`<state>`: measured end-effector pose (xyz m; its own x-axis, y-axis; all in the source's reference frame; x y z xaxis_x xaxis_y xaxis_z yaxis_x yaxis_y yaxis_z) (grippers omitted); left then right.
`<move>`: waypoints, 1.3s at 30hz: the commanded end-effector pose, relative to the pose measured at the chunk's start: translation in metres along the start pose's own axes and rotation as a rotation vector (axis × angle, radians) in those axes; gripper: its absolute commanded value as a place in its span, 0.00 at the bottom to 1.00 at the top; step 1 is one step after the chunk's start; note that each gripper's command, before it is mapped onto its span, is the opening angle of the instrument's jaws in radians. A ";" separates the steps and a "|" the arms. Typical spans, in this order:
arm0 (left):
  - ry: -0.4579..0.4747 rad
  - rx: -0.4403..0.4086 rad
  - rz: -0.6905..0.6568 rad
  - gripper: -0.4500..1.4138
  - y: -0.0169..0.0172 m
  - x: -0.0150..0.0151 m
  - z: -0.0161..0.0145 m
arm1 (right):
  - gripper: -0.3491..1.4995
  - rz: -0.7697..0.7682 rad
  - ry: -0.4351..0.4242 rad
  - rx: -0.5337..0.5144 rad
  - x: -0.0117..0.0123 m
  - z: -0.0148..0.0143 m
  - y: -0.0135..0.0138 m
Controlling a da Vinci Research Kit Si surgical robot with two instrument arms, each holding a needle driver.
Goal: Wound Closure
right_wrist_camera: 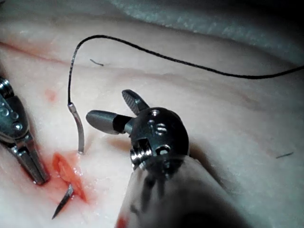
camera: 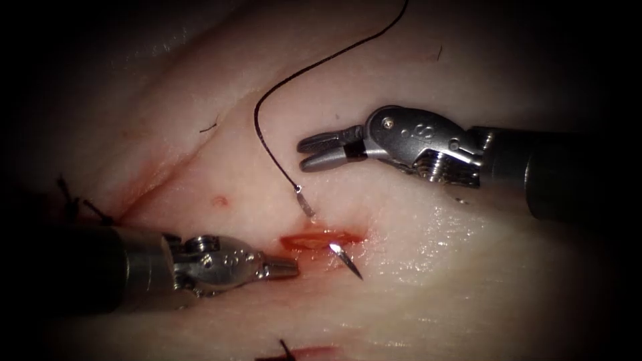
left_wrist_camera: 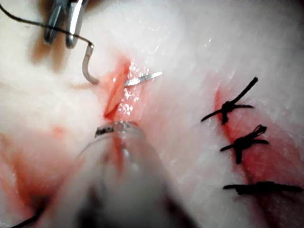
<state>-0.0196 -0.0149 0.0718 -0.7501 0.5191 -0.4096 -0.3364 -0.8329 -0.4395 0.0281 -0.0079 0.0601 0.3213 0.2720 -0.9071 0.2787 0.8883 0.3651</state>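
Needle (camera: pixel 306 202) stuck through tissue (camera: pixel 414 241) across cut (camera: pixel 319 238); tip out near side, thread (camera: pixel 294 80) on tail. Right claw (camera: pixel 321 151) open, empty. Left claw (camera: pixel 284 269) closed, empty, beside cut. Best grab tip gently, follow curve.

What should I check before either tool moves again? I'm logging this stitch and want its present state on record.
1. Needle seated in the tissue: ok; its tail end enters above the cut, its tip emerges below, its middle buried.
2. Needle tip exposed for grasping: ok; the point stands clear of the tissue.
3. Right tool free: ok; jaws open, holding nothing, above the cut.
4. Left tool free: ok; jaws shut, holding nothing, tip left of the needle tip.
5. Thread attached and untangled: ok; it trails upward from the tail end in one loose curve.
6. Depth of bite: cannot tell.
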 end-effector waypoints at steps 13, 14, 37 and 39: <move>0.000 -0.001 0.001 0.11 0.0001 0.0001 0.0008 | 0.92 -0.072 0.029 0.151 -0.0022 0.0045 -0.0029; 0.000 -0.001 0.001 0.11 0.0001 0.0001 0.0008 | 0.92 -0.071 0.028 0.150 -0.0022 0.0046 -0.0027; 0.000 -0.001 0.002 0.11 0.0001 -0.0001 0.0006 | 0.00 0.284 -0.097 -0.024 -0.0016 0.0026 -0.0015; 0.000 -0.001 0.002 0.10 0.0001 -0.0001 0.0006 | 0.00 0.353 -0.107 -0.045 -0.0017 0.0026 -0.0017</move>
<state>-0.0194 -0.0151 0.0717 -0.7507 0.5180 -0.4102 -0.3351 -0.8335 -0.4393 0.0284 -0.0112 0.0615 0.4912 0.5411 -0.6826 0.0823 0.7513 0.6548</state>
